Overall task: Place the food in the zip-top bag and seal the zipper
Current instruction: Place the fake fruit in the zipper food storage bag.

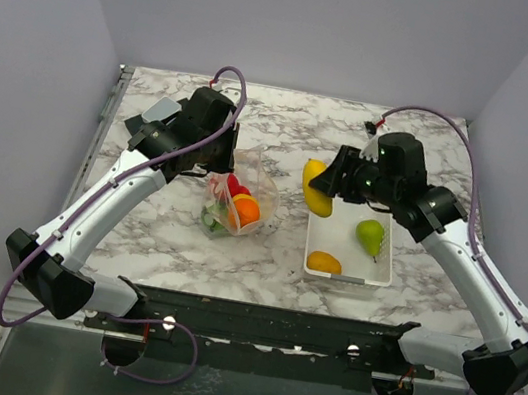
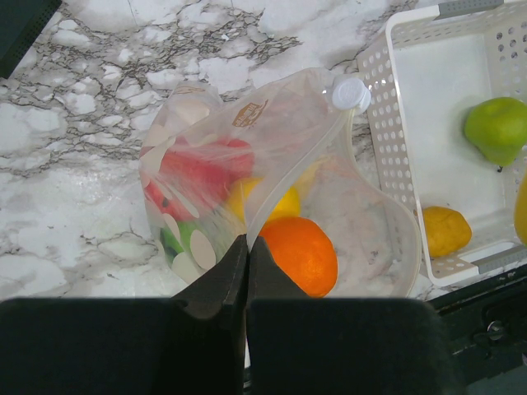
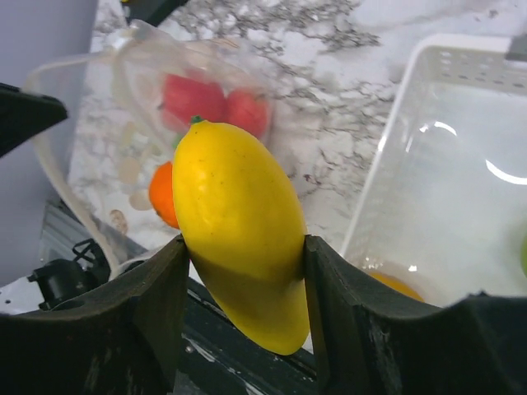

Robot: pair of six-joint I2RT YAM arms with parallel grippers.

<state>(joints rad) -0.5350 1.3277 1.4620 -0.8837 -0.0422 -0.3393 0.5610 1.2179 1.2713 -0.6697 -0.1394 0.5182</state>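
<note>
The zip-top bag stands open on the marble table, with my left gripper shut on its back-left mouth edge. Inside the bag lie an orange, red pieces, a yellow piece and something green. My right gripper is shut on a yellow mango, held in the air between the bag and the white tray's left rim. In the top view the mango hangs just left of the tray. The zipper strip is not clearly seen.
The white tray to the right of the bag holds a green pear and a yellow-orange fruit. A grey block lies at the table's back left. The black arm-mount rail runs along the near edge.
</note>
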